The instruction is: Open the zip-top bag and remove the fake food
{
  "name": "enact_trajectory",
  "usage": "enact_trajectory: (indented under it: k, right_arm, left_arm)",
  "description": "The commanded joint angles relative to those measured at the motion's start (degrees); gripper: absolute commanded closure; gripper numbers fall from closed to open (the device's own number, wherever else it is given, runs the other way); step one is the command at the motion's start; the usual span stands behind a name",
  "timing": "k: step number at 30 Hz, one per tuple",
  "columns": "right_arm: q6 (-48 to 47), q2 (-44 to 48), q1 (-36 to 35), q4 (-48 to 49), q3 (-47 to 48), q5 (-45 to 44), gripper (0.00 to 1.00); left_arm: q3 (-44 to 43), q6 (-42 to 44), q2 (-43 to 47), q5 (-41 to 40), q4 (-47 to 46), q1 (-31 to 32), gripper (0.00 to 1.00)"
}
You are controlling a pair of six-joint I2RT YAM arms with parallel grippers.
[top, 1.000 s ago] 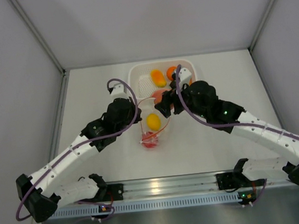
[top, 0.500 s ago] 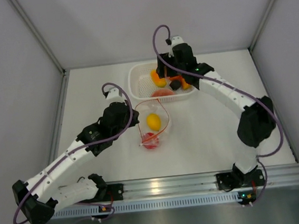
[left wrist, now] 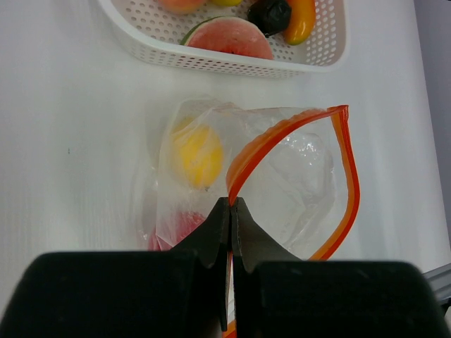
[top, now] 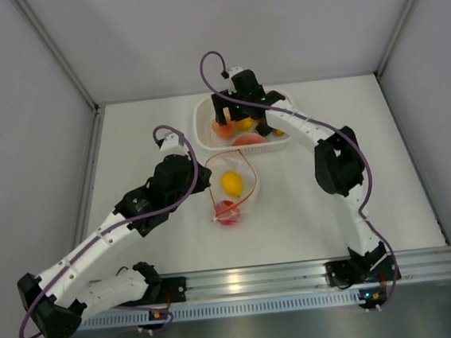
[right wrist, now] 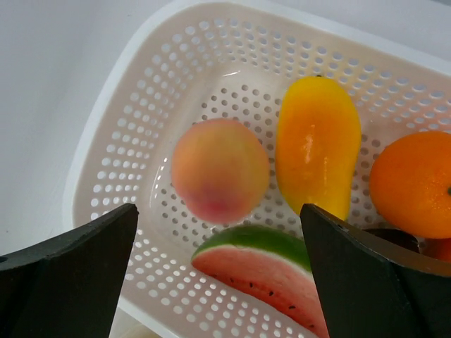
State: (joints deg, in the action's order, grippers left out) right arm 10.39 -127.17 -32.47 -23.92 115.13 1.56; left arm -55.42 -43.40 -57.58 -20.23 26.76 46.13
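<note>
The zip-top bag [top: 235,186] lies open on the table in front of the basket, its orange-red strip forming a loop [left wrist: 345,176]. A yellow fruit [left wrist: 197,155] and a red one [left wrist: 176,227] are inside it. My left gripper [left wrist: 230,204] is shut on the strip's left side [top: 205,179]. My right gripper [right wrist: 218,211] is open and empty above the white basket [right wrist: 141,141]. Below it are a slightly blurred peach [right wrist: 220,169], a yellow-orange mango [right wrist: 317,155], an orange [right wrist: 412,183] and a watermelon slice [right wrist: 261,271].
The white perforated basket [top: 203,131] stands at the back middle of the table, just beyond the bag. A dark fruit [left wrist: 271,13] lies in it beside the watermelon slice [left wrist: 229,39]. Grey walls close the table on three sides.
My right arm has swung from the bag's mouth to above the basket, then left over it. A peach now shows in the basket. My left gripper has kept its hold on the strip.
</note>
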Motion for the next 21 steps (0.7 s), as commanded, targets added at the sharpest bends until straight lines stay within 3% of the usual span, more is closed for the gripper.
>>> enact_trajectory:
  k: [1, 4, 12, 16, 21]
  right_arm:
    - [1.99, 5.07, 0.03, 2.12, 0.56, -0.86, 0.01]
    - [3.14, 10.16, 1.97, 4.32, -3.84, 4.49, 0.01]
    - [7.88, 28.54, 2.41, 7.13, -22.03, 8.11, 0.36]
    - [8.24, 40.74, 0.22, 7.74, -33.53, 7.75, 0.44]
    - [7.71, 50.08, -4.0, 7.4, -41.29, 9.86, 0.52]
  left_arm:
    - [0.05, -0.37, 0.98, 0.89, -0.48, -0.16, 1.0]
    - [-0.13, -0.37, 1.42, 0.89, -0.57, -0.16, 1.0]
    - [-0.74, -1.07, 1.42, 0.28, -0.57, -0.07, 1.0]
    - [-1.27, -1.6, 0.81, 0.28, -0.57, -0.07, 1.0]
    - [-1.8, -2.39, 0.01, 0.45, -0.66, -0.07, 1.0]
